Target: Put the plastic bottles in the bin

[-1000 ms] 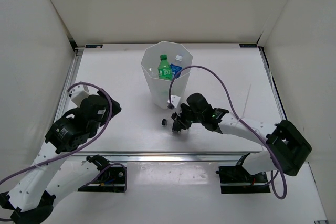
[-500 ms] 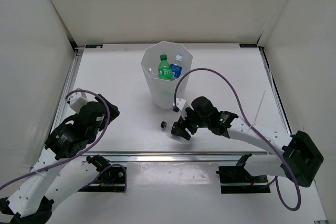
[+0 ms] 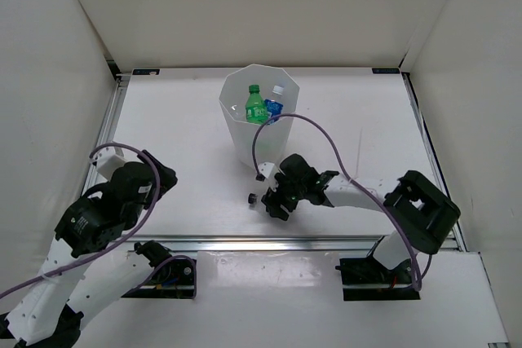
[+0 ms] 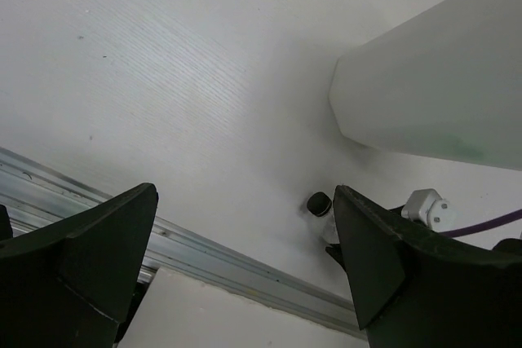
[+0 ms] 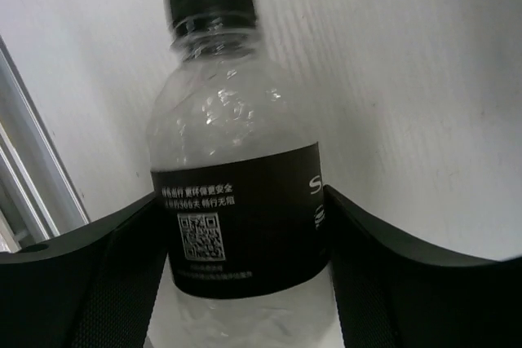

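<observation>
A short clear bottle (image 5: 236, 201) with a black cap and black label lies on the white table, its cap (image 3: 254, 197) pointing left. My right gripper (image 3: 273, 201) is closing on it, one finger on each side of the label (image 5: 241, 193). The white faceted bin (image 3: 245, 140) stands just behind, holding a green bottle (image 3: 255, 105) and a clear bottle with a blue label (image 3: 273, 106). My left gripper (image 3: 159, 173) hovers over the table's left front, open and holding nothing (image 4: 245, 193). In the left wrist view the black cap (image 4: 318, 201) shows beside the bin's base (image 4: 424, 95).
A metal rail (image 3: 269, 242) runs along the table's near edge, close to the lying bottle. White walls enclose the table on the left, right and back. A purple cable (image 3: 326, 132) arcs from the right arm past the bin's rim.
The right gripper opened, came down round the lying black-labelled bottle and is closing on it. The left arm drew back toward the near left.
</observation>
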`<state>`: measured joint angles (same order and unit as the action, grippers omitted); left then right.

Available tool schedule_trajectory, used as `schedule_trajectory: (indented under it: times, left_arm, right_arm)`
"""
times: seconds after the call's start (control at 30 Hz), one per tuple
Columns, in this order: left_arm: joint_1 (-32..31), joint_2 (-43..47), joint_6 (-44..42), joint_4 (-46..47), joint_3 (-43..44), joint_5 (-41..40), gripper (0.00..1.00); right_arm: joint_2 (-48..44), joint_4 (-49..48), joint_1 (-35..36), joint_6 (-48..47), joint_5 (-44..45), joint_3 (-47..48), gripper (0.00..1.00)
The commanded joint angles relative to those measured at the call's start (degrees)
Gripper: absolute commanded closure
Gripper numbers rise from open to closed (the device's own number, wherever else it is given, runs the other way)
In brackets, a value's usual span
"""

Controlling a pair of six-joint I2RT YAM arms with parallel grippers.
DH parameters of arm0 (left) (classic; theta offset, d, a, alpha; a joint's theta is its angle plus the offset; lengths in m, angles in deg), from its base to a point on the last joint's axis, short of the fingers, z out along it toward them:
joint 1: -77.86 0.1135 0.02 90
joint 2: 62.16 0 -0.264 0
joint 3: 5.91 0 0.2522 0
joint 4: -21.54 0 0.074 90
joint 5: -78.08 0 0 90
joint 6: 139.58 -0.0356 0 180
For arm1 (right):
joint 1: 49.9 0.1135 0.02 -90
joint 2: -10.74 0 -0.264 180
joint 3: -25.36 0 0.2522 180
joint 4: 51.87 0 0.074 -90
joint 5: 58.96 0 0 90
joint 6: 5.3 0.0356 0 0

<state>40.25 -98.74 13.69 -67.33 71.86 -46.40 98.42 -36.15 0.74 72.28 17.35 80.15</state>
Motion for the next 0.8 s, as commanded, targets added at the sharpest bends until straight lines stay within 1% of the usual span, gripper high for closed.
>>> schedule_trajectory:
  times: [0.0,0.03,0.1,0.13,0.2,0.23,0.27,0.3,0.37,0.4,0.47,0.5,0.53,0.57,0.6,0.67,0.7,0.73,0.77]
  left_arm:
    - [0.08,-0.34,-0.34,-4.86,3.4,-1.02,0.0]
    - [0.08,-0.34,-0.34,-4.87,3.4,-1.03,0.0]
    - [0.08,-0.34,-0.34,-4.87,3.93,-1.64,0.0]
    - [0.08,-0.34,0.36,-4.87,3.93,-1.64,0.0]
    - [0.08,-0.34,0.98,-4.87,3.32,-1.64,0.0]
    - [0.08,0.19,1.59,-4.87,2.79,-1.64,0.0]
    - [0.08,0.19,1.6,-4.87,2.79,-2.25,0.0]
    - [0.08,0.19,2.29,-4.35,2.09,-2.26,0.0]
    - [0.08,1.5,3.09,-3.65,0.69,-3.57,0.0]
    - [0.08,2.03,3.79,-2.77,0.16,-3.58,0.0]
    - [0.08,3.53,4.5,-2.23,-1.94,-5.06,0.0]
    - [0.08,3.53,5.19,-1.36,-2.65,-5.07,0.0]
    - [0.08,4.4,5.98,-0.66,-3.27,-5.07,0.0]
    - [0.08,5.02,5.99,-0.13,-3.88,-5.07,0.0]
    - [0.08,5.02,5.99,0.4,-5.02,-5.07,0.0]
    - [0.08,5.02,5.99,1.98,-5.73,-4.29,0.0]
    - [0.08,5.02,5.99,2.51,-6.35,-4.28,0.0]
    - [0.08,4.33,5.38,3.04,-6.35,-3.67,0.0]
    - [0.08,3.45,4.86,4.09,-6.87,-3.14,0.0]
  right_arm:
    - [1.61,-6.17,-0.89,0.64,-2.39,2.29,0.28]
    - [1.62,-6.17,-0.89,0.65,-2.39,1.77,0.31]
    - [2.14,-6.17,-0.89,1.53,-3.09,1.77,0.43]
    - [2.15,-5.39,-0.89,2.48,-3.7,1.77,0.57]
    - [0.57,-2.77,-0.89,4.15,-3.71,1.77,0.67]
    - [-1.79,-1.7,-0.89,4.77,-4.23,1.77,0.73]
    - [-3.29,-0.47,-0.89,4.78,-4.24,1.77,0.74]
    - [-6.87,2.76,0.07,5.3,-3.71,1.77,0.74]
    - [-11.28,6.29,2.26,5.31,-1.18,1.77,0.79]
    - [-15.91,9.96,3.06,5.31,-0.38,2.46,0.79]
    - [-20.42,13.76,6.04,5.83,1.64,5.09,0.82]
    - [-24.01,17.26,7.01,6.36,3.13,6.76,0.82]
    - [-25.26,18.94,7.72,6.36,6.63,8.69,0.82]
    - [-26.06,20.53,7.73,7.41,9.1,14.1,0.82]
    - [-26.07,21.94,7.73,9.07,12.6,17.38,0.82]
    - [-24.15,25.8,7.12,7.78,17.89,24.49,0.81]
    - [-20.39,26.95,6.42,6.38,22.0,32.62,0.81]
    - [-18.09,28.79,6.41,3.4,23.43,36.97,0.81]
    - [-13.46,28.81,4.76,2.07,24.67,41.19,0.81]
